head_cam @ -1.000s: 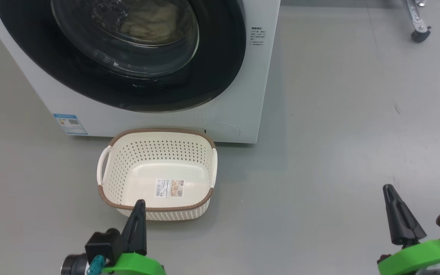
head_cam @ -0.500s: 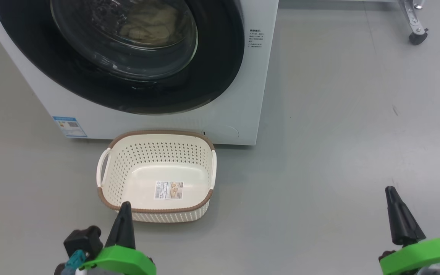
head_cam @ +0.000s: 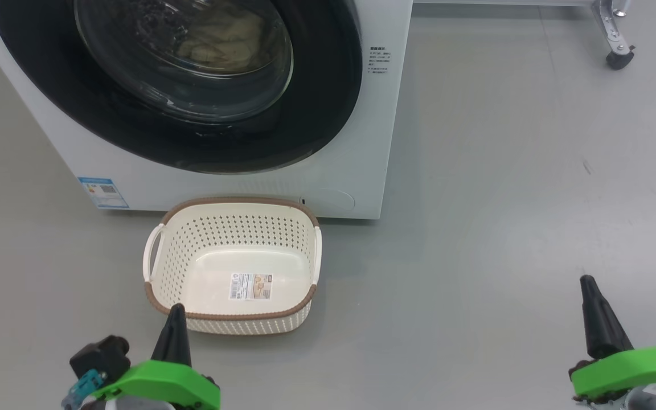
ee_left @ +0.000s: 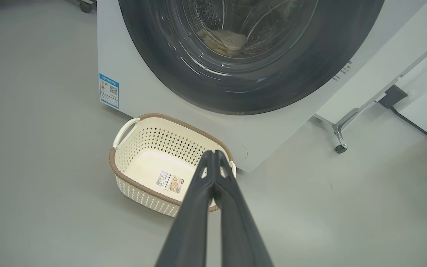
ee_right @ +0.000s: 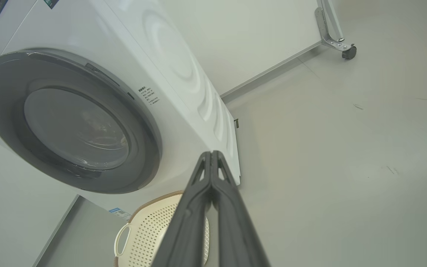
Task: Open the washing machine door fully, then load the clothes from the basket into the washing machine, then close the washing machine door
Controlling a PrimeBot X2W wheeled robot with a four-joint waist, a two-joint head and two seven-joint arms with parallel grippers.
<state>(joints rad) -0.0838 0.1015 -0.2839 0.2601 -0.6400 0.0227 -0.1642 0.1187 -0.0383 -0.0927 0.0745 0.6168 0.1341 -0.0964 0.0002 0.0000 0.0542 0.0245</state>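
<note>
Left fingers (ee_left: pixel 198 196) and right fingers (ee_right: pixel 195 200) are pressed together and empty, the basket (head_cam: pixel 180 256) sits empty on the floor just before the washing machine (head_cam: pixel 231 188), and its door (head_cam: pixel 316 114) is closed on the clothes (head_cam: pixel 220 34) inside, so the task looks complete.

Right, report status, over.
Shut, empty: left gripper, right gripper. The washing machine door closed, clothes inside. The basket empty. Nothing in the way.

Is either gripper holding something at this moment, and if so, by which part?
Nothing is held. The left gripper and the right gripper are both shut on nothing, and the basket stands empty and untouched.
</note>
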